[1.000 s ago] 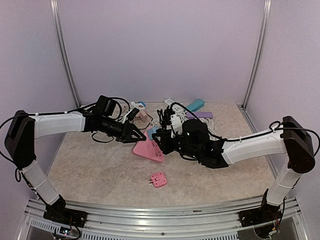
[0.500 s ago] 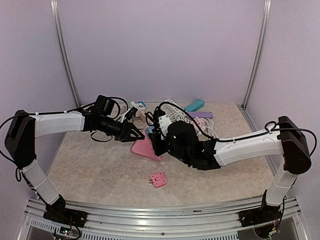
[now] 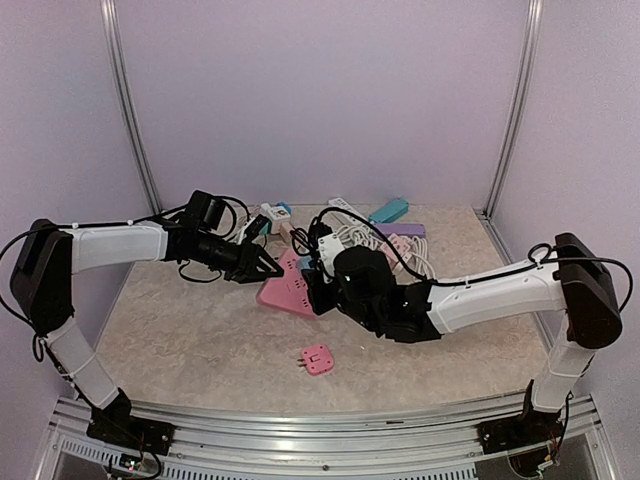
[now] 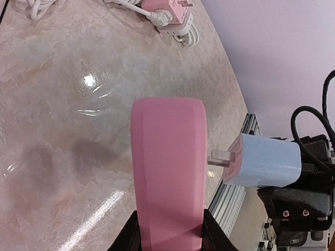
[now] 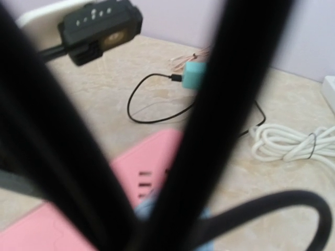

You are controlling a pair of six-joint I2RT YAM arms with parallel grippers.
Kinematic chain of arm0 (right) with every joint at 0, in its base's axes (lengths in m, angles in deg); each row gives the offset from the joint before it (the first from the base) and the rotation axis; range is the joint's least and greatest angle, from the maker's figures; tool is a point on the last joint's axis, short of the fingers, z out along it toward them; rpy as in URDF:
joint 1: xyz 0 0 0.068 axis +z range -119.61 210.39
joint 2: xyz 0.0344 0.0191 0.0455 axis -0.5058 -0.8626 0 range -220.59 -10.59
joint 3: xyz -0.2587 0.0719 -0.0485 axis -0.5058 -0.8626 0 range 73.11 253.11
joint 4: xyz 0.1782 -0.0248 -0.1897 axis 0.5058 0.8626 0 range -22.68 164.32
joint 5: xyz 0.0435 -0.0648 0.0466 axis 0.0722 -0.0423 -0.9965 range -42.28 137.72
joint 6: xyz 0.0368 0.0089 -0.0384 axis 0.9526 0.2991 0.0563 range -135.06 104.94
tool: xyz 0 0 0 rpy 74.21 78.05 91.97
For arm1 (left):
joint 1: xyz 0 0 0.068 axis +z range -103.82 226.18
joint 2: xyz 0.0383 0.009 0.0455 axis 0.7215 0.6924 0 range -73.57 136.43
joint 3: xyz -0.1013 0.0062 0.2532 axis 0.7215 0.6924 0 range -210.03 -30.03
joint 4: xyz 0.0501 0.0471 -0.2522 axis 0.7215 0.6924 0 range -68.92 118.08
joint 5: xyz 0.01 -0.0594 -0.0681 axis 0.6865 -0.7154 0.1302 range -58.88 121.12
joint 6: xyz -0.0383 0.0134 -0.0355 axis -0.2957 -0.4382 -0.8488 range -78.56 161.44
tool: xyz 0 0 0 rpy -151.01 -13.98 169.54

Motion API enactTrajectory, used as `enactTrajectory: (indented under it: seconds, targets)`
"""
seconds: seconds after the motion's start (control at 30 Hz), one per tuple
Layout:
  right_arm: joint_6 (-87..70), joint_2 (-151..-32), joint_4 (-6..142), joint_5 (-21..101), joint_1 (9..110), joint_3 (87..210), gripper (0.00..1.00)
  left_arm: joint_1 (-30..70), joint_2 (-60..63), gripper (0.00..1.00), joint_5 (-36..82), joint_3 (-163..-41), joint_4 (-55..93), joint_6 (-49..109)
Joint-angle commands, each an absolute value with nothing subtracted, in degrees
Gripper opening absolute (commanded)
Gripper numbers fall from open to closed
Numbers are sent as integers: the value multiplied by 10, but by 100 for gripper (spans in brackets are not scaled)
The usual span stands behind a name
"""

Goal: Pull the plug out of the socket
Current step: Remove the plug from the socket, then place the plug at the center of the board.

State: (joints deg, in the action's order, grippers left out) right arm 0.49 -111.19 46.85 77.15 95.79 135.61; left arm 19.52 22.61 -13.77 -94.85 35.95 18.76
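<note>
1. Top external: the left gripper clenches the 9 o'clock end of a pink power strip at mid-table. The right gripper, reaching in from 3 o'clock, closes at the strip's 2 o'clock edge. A small pink adapter lies apart at 6 o'clock, and a heap of power strips and white cords sits at 12 o'clock
2. Left wrist: the pink power strip rises from between the fingers at 6 o'clock, over the marble-patterned table. At 3 o'clock the right gripper grasps a light-blue plug, its prong bare and just beside the strip's edge. A pink plug adapter lies at 12 o'clock
3. Right wrist: blurred black cables hide the jaws. The pink strip's slots show at 7 o'clock, a teal adapter at 12 o'clock, and a coiled white cord at 3 o'clock
</note>
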Motion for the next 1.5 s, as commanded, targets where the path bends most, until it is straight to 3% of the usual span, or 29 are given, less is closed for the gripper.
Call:
enactTrajectory:
  seconds: [0.0,0.33,0.87,1.47]
  targets:
    - [25,-1089,436,747,949,1338,0,196,222,3,-144,-953,351,189]
    - [89,-1001,435,644,895,1268,0,236,154,3,-88,-927,326,195]
    - [179,-835,611,421,838,1124,0,309,102,4,-88,-922,328,201]
    - [260,-966,551,288,873,1097,0,325,88,4,-86,-910,321,187]
